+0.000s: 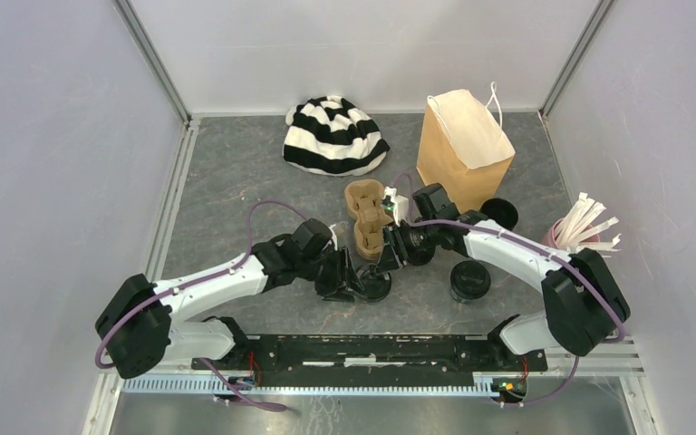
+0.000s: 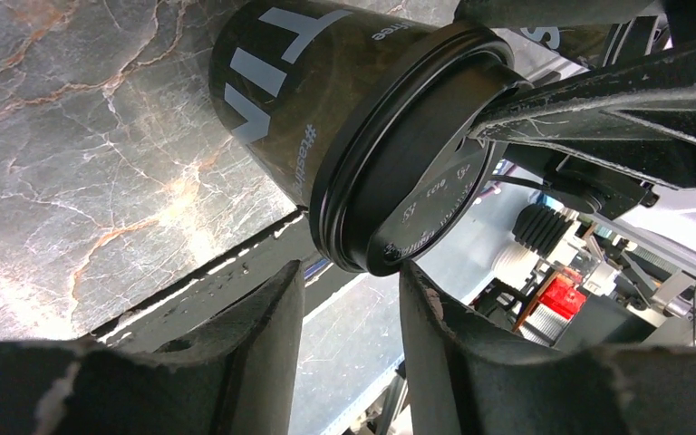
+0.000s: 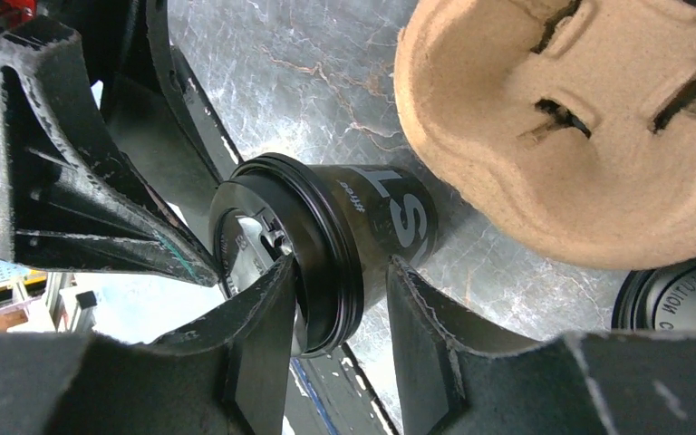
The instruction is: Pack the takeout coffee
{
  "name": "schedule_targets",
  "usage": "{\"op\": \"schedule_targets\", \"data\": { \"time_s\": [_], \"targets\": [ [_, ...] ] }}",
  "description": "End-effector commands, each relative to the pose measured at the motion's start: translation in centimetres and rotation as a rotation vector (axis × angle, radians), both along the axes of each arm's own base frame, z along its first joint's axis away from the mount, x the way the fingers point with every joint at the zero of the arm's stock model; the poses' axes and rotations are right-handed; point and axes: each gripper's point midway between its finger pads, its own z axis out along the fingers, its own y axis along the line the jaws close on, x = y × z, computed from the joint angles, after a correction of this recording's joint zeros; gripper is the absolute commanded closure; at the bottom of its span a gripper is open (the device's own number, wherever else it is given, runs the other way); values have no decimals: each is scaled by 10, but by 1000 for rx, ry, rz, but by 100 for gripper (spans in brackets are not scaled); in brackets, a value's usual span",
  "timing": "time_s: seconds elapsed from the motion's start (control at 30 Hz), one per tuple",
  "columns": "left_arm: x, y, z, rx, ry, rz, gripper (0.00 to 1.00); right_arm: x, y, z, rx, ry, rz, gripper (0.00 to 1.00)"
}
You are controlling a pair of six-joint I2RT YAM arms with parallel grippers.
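Packing has hardly begun, as far as I can judge. The paper bag (image 1: 471, 154) stands open at the back of the table (image 1: 236, 181), right of centre, and what shows of its inside is bare. The striped hat (image 1: 333, 136) lies to its left, out of the way. Nearer the arms, the cardboard carrier (image 1: 364, 201) lies with both pockets empty, between the grippers and the bag (any path to the bag has to clear it). The pink cup (image 1: 557, 237) of white sticks (image 1: 589, 222) stands at the right edge.

One cup (image 1: 376, 285), black with its lid on, stands on the table just in front of the carrier, with both grippers crowded against it. The left gripper (image 2: 352, 276) has its jaws half apart, the lid's rim just past their tips and not clamped. The right gripper (image 3: 340, 272) has narrow jaws on either side of the lid end; I cannot tell whether they press. The second cup (image 1: 469, 279) waits to the right, untouched. A smaller black round thing (image 1: 500, 213) sits by the bag's foot (cup or lid, unclear).
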Motion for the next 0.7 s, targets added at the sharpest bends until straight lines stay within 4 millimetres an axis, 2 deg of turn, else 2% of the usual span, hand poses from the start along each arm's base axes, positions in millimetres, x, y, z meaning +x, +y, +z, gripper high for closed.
{"op": "schedule_targets", "data": {
  "time_s": [0.0,0.1,0.2,0.33,0.43,0.57,0.67],
  "targets": [
    [-12,38,-50,205,45,34,52,1,-29,-40,-136,-31,-77,54],
    [-14,55,-63,279,38,34,53,-9,-43,-59,-152,4,-119,55],
    [-7,66,-61,319,0,26,54,-22,-38,-53,-74,34,-108,55],
    [12,55,-37,280,-92,8,51,-25,-24,-22,48,48,-130,51],
    [27,48,-30,275,-111,4,49,-22,-20,-9,79,62,-162,48],
    [44,42,-28,290,-128,-6,47,-25,-17,-1,134,95,-217,44],
    [53,33,-19,287,-142,-34,44,-28,-18,-1,147,104,-242,40]
  ]
}}
